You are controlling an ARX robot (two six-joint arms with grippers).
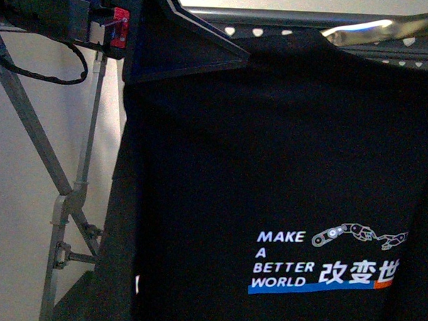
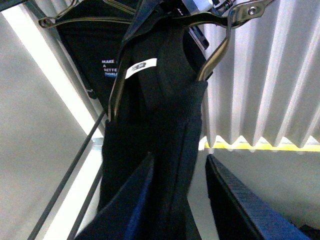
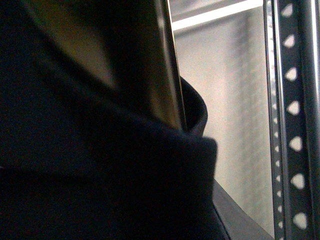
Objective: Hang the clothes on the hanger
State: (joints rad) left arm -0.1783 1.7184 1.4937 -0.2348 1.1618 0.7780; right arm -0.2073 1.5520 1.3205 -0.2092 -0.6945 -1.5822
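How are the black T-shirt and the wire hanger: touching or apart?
Touching. Left wrist view: the wire hanger enters the T-shirt at both shoulders.

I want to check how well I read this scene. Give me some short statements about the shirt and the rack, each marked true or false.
1. The T-shirt is black with white lettering. True.
2. The rack rail has round holes. False: they are heart-shaped.
3. A white label shows at the shirt's neck. True.
4. The shirt lies folded on a table. False: it hangs on a metal coat hanger.
5. The left gripper is shut. False: its fingers stand apart.
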